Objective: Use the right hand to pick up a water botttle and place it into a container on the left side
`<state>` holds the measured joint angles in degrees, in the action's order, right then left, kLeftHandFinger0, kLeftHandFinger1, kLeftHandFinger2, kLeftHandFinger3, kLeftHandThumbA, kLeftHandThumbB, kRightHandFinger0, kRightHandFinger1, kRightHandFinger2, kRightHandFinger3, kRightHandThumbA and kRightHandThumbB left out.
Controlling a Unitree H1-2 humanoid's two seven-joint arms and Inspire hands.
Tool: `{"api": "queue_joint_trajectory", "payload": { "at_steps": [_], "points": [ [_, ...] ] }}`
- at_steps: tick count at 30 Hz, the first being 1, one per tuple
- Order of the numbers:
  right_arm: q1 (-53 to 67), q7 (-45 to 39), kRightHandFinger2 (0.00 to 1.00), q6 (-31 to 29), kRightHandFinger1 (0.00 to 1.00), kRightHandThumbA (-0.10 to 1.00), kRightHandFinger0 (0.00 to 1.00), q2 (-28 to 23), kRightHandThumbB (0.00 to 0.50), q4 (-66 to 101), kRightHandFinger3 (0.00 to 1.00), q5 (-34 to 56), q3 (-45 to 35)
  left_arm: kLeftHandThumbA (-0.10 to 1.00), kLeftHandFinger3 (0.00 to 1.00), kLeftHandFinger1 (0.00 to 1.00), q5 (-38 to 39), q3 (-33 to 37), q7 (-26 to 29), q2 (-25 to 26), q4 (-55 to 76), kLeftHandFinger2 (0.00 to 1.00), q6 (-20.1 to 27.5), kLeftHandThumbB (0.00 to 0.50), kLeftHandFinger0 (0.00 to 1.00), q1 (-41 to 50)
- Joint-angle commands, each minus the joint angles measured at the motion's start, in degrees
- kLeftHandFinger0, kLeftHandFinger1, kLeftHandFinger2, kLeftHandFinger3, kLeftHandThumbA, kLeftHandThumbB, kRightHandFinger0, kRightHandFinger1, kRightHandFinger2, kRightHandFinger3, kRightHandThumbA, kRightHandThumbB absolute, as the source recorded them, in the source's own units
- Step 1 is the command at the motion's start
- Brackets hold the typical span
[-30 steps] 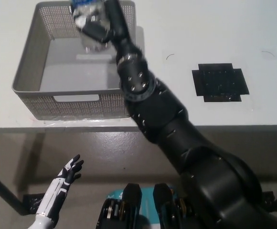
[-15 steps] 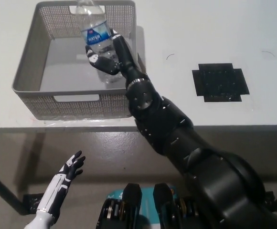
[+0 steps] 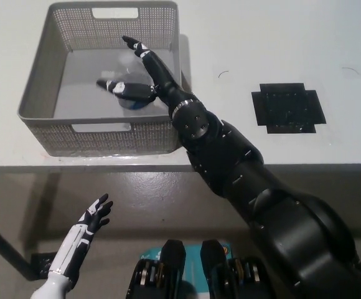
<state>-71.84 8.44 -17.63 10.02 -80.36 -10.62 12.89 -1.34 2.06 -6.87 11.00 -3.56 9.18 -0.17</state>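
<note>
A grey mesh basket (image 3: 37,106) stands on the white table at the left. In it lies a clear water bottle (image 3: 131,103), of which I see only a blurred patch of blue label under my right hand. My black right hand (image 3: 148,78) reaches over the basket's right wall and hovers above the bottle, open, fingers spread, holding nothing. Below the table edge at the lower left, my white left hand (image 3: 86,230) rests open with its fingers apart.
A black square patch (image 3: 287,107) lies on the white table (image 3: 243,37) to the right. The table's front edge runs across the middle of the view, with the floor below it. A dark table leg (image 3: 0,246) shows at the lower left.
The right hand has let go of the bottle, which dropped from upright in the hand to the basket floor. The fingers have spread open. The left hand has barely moved.
</note>
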Motion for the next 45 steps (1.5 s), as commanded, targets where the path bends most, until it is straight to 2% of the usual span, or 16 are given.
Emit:
{"api": "queue_joint_trajectory", "payload": {
  "at_steps": [1, 10, 11, 14, 16, 19, 22, 26, 29, 30, 34, 35, 39, 40, 41, 45],
  "points": [
    [-4.3, -1.9, 1.00, -2.4, 1.00, 1.00, 1.00, -2.3, 0.500, 2.4, 1.00, -1.1, 0.5, 1.00, 1.00, 1.00, -0.2, 0.1, -0.9, 0.9, 1.2, 1.00, 1.7, 0.178, 1.00, -1.1],
    [-4.1, -4.4, 1.00, -6.7, 1.00, 1.00, 1.00, -5.3, 0.500, 15.1, 1.00, 1.6, -2.3, 1.00, 1.00, 1.00, -0.8, 0.4, -0.9, 1.0, 0.8, 1.00, 1.5, 0.216, 1.00, -1.4],
    [-3.5, -5.2, 1.00, -6.0, 1.00, 1.00, 1.00, -5.8, 0.500, 17.8, 1.00, 2.2, -2.8, 1.00, 1.00, 1.00, -0.6, 0.3, -1.0, 1.1, 0.8, 1.00, 1.5, 0.219, 1.00, -1.4],
    [0.7, -8.3, 1.00, 2.0, 1.00, 1.00, 1.00, -8.4, 0.500, 35.2, 1.00, 4.7, -5.0, 1.00, 1.00, 1.00, -0.1, 0.2, -1.4, 1.4, 1.1, 1.00, 1.2, 0.247, 1.00, -1.3],
    [2.8, -9.4, 1.00, 4.9, 1.00, 1.00, 1.00, -9.8, 0.500, 43.6, 1.00, 5.8, -5.8, 1.00, 1.00, 1.00, 0.3, 0.1, -1.6, 1.5, 0.8, 1.00, 1.4, 0.254, 1.00, -1.4],
    [5.5, -11.8, 1.00, 8.5, 1.00, 1.00, 1.00, -12.6, 0.500, 56.3, 1.00, 9.7, -7.8, 1.00, 1.00, 1.00, 0.3, 0.0, -1.3, 1.2, 0.4, 1.00, 1.8, 0.241, 1.00, -1.4],
    [9.8, -12.0, 1.00, 11.2, 1.00, 1.00, 1.00, -15.4, 0.500, 69.5, 1.00, 12.8, -10.2, 1.00, 1.00, 1.00, -0.3, 0.1, -0.9, 1.1, 0.5, 1.00, 2.0, 0.195, 1.00, -1.3],
    [17.4, -13.4, 1.00, 14.8, 1.00, 1.00, 1.00, -17.9, 0.500, 81.4, 1.00, 17.9, -11.9, 1.00, 1.00, 1.00, -0.2, -0.1, -0.9, 1.3, 0.7, 1.00, 1.7, 0.179, 1.00, -1.4],
    [31.3, -12.7, 1.00, 11.4, 1.00, 1.00, 1.00, -19.6, 0.500, 91.2, 1.00, 16.3, -11.1, 1.00, 1.00, 1.00, 0.1, -0.3, -0.9, 1.2, 0.9, 1.00, 1.2, 0.168, 1.00, -1.4],
    [32.4, -12.4, 1.00, 11.1, 1.00, 1.00, 1.00, -19.5, 0.500, 91.9, 1.00, 15.8, -11.0, 1.00, 1.00, 1.00, 0.2, -0.3, -0.9, 1.2, 1.0, 1.00, 1.2, 0.167, 1.00, -1.3],
    [47.4, -10.9, 1.00, 3.4, 1.00, 1.00, 1.00, -18.0, 0.500, 91.9, 1.00, 13.5, -8.7, 1.00, 1.00, 1.00, 0.2, -0.3, -1.0, 1.3, 0.5, 1.00, 1.6, 0.175, 1.00, -1.0],
    [51.2, -10.6, 1.00, 1.1, 1.00, 1.00, 1.00, -17.6, 0.484, 90.1, 1.00, 13.2, -8.1, 1.00, 1.00, 1.00, 0.2, -0.3, -1.0, 1.3, 0.3, 1.00, 1.5, 0.168, 1.00, -1.1],
    [58.5, -11.3, 1.00, -2.6, 1.00, 1.00, 1.00, -16.6, 0.478, 84.1, 1.00, 14.5, -6.8, 1.00, 1.00, 1.00, 0.7, -0.4, -1.0, 1.0, 0.0, 1.00, 1.9, 0.157, 1.00, -0.8],
    [60.0, -11.9, 1.00, -3.4, 1.00, 1.00, 1.00, -16.6, 0.466, 82.8, 1.00, 15.1, -6.5, 1.00, 1.00, 1.00, 0.7, -0.4, -0.9, 0.9, 0.1, 1.00, 1.9, 0.153, 1.00, -0.7],
    [61.5, -12.5, 1.00, -3.7, 1.00, 1.00, 1.00, -16.8, 0.431, 81.8, 1.00, 15.3, -6.2, 1.00, 1.00, 1.00, 0.7, -0.5, -0.8, 0.9, 0.1, 1.00, 1.9, 0.151, 1.00, -0.6],
    [65.3, -13.7, 1.00, -4.2, 1.00, 1.00, 1.00, -17.2, 0.408, 79.2, 1.00, 15.1, -6.1, 1.00, 1.00, 1.00, 0.7, -0.7, -0.7, 0.8, -0.1, 1.00, 2.1, 0.145, 1.00, -0.6]
  ]
}}
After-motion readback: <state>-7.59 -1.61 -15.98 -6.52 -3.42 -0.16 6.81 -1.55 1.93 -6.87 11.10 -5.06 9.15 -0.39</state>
